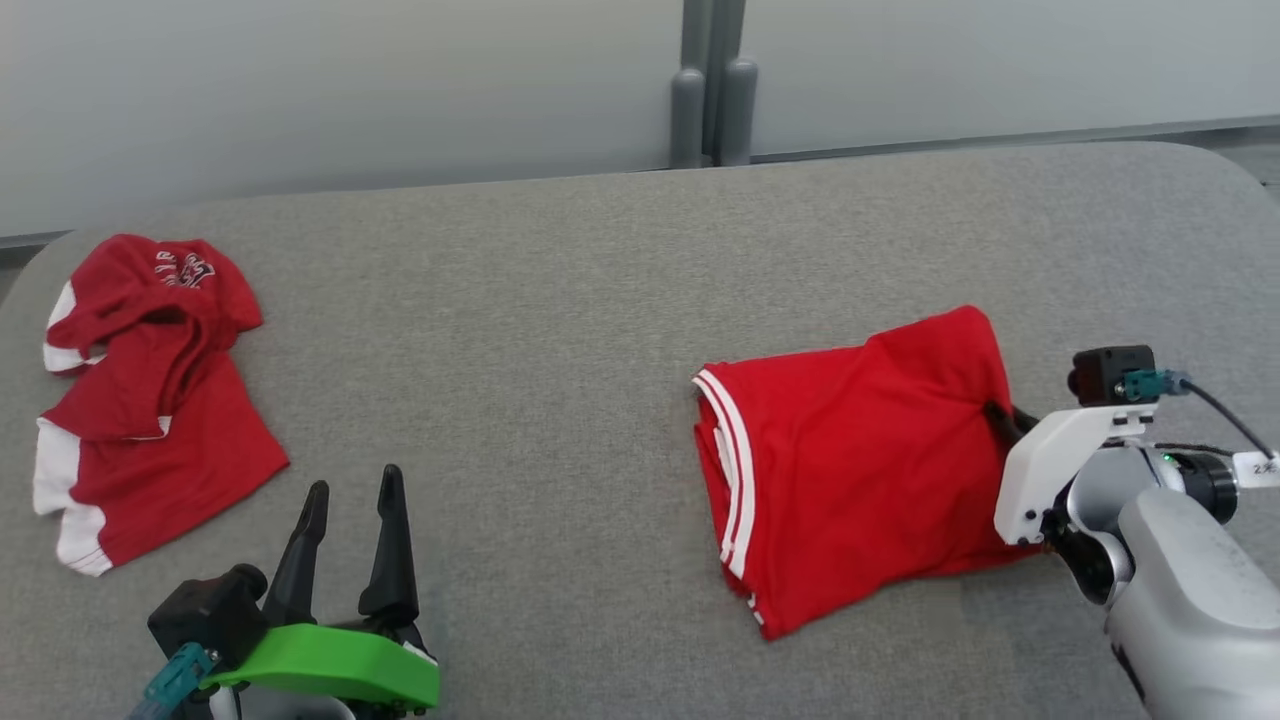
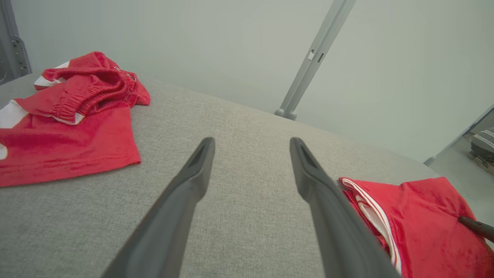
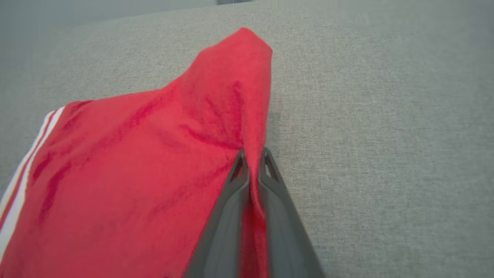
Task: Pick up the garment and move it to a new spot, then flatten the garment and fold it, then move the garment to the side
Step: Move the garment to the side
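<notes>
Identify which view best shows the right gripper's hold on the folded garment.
Right wrist view: the right gripper pinches the folded garment close-up. Head view shows it sideways, distant; left wrist view, one fingertip.

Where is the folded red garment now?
The folded garment lies right of centre on the grey surface in the head view, pinched by the right hand.

table (image 1: 560,300): we see a grey woven top, far corners rounded
wall (image 1: 300,90): pale grey panels behind the table
post (image 1: 712,90): grey upright where our two panels meet
light: soft, even across our view
</notes>
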Controlling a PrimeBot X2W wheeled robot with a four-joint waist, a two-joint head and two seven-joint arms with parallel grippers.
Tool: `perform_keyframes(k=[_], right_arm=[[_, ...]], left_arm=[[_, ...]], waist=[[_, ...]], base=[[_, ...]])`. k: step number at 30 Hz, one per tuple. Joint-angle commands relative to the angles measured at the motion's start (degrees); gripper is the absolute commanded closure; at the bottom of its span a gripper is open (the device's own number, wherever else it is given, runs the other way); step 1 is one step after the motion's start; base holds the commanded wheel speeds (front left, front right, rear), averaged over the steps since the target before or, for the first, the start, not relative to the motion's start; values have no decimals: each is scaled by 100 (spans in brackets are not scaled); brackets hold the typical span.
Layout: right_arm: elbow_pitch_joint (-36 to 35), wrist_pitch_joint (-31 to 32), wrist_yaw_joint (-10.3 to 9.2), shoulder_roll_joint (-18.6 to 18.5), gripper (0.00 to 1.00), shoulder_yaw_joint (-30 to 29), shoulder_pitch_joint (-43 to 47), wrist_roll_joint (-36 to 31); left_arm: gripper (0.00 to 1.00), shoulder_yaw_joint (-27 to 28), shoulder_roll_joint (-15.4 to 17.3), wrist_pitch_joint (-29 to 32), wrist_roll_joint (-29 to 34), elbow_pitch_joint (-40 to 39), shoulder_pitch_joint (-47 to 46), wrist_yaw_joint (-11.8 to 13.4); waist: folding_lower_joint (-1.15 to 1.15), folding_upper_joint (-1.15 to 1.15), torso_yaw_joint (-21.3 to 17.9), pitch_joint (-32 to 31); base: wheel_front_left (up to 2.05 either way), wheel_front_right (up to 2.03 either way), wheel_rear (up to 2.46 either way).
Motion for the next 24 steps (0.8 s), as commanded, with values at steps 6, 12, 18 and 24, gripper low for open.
perform_keyframes(k=[6, 12, 18, 24], right_arm=[[-172, 49, -10, -300, 100, -43, -525, -138], [-267, 97, -9, -358, 100, -16, -924, -221], [-243, 6, -9, -252, 100, 74, -1400, -289], [-99, -163, -9, -184, 100, 125, -1645, -327]], left_arm=[[0, -30, 31, 29, 105, -93, -206, 4], [0, -85, 70, 93, 186, -139, -410, -8], [0, -161, 139, 225, 297, -209, -749, -27], [0, -237, 164, 316, 368, -228, -895, -17]], waist=[[0, 21, -1051, 332], [0, 21, -1595, 593], [0, 21, -2151, 942], [0, 21, -2286, 1080]], base=[[0, 0, 0], [0, 0, 0], [0, 0, 0], [0, 0, 0]])
